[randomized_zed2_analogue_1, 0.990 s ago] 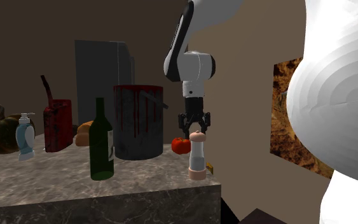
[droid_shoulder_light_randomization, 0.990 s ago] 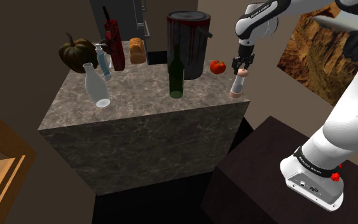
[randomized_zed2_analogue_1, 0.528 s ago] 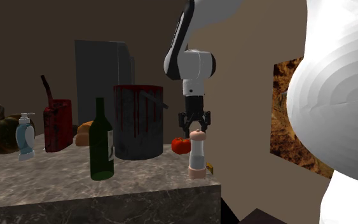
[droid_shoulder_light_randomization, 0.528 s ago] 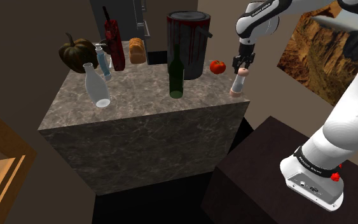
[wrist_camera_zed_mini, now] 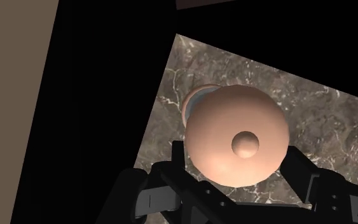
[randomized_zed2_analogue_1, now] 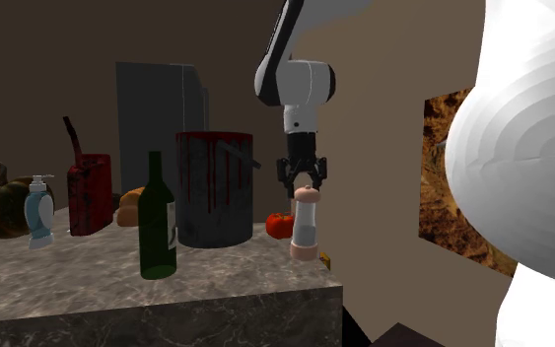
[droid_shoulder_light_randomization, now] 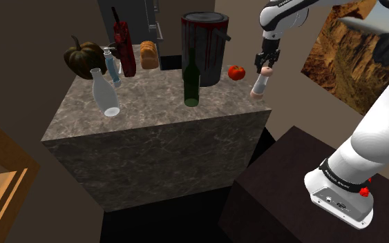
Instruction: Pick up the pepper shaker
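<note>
The gripper (randomized_zed2_analogue_1: pixel 303 180) was clamped on the rounded pink cap of the pepper shaker (randomized_zed2_analogue_1: pixel 306 225), with one black finger against each side of the cap in the wrist view. The shaker hung under it at the corner of the marble worktop (droid_shoulder_light_randomization: pixel 151 110) nearest the stand, its base seemingly just clear of the stone. A red tomato (droid_shoulder_light_randomization: pixel 236 72) lay near it, with a big dark pot (droid_shoulder_light_randomization: pixel 204 48) and a green bottle (droid_shoulder_light_randomization: pixel 191 79) farther toward the shoulder view's left.
</note>
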